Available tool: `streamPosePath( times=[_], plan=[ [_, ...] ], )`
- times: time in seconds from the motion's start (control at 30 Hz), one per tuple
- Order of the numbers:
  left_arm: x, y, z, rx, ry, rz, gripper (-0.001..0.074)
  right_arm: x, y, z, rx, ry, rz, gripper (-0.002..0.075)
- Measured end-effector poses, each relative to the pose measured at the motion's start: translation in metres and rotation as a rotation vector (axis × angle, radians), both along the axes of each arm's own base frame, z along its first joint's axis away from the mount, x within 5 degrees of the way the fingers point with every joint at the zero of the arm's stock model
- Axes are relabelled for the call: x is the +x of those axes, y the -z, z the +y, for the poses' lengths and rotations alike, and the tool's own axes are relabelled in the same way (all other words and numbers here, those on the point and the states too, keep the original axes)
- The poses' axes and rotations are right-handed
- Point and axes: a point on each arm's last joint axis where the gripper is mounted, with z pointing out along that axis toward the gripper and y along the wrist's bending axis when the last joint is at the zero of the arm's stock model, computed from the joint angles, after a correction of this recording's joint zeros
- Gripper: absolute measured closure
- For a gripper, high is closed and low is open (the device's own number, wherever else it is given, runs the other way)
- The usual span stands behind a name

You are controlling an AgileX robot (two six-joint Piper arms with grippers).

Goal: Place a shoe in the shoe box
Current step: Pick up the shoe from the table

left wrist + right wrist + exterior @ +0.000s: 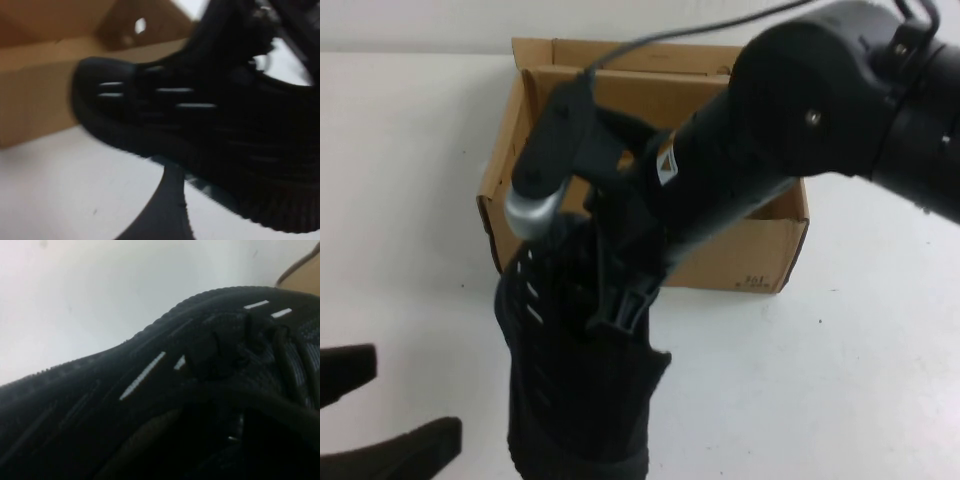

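Note:
The black shoe [570, 390] with white dash marks is in front of the brown shoe box [745, 255], its toe towards the box's near wall. My right gripper [620, 295] reaches in from the upper right across the box and is shut on the shoe at its opening. The right wrist view is filled by the shoe [125, 405] and its laces. My left gripper [380, 410] stands open and empty at the table's near left, apart from the shoe. In the left wrist view one finger [162, 210] shows below the shoe [210, 125], with the shoe box [35, 100] behind.
The right arm [800, 110] spans over the open box and hides much of its inside. The box's flap lid [620, 55] stands up at the back. White table [850, 380] lies to the right and left of the shoe.

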Motion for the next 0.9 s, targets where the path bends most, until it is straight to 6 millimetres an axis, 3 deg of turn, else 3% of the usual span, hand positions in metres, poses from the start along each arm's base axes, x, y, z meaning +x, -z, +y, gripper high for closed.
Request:
streamPosePath(
  times=[0.13,0.43,0.7,0.9],
  plan=[
    [-0.001,-0.005,-0.003,-0.009,0.045,-0.067,0.0092,0.001,-0.011,0.001,0.02,-0.011,-0.034,0.0718],
    [-0.001,-0.005,-0.003,0.022,0.066,-0.11,0.0092,0.006,-0.012,0.004,0.034,0.007,-0.064,0.072],
    [0.004,-0.003,-0.003,0.067,0.086,-0.121,0.0102,0.037,-0.009,0.02,0.047,0.272,-0.04,0.072],
    [0.016,-0.002,0.002,0.131,0.014,-0.16,0.0103,0.054,-0.019,0.024,0.056,0.514,0.014,0.072]
  ],
)
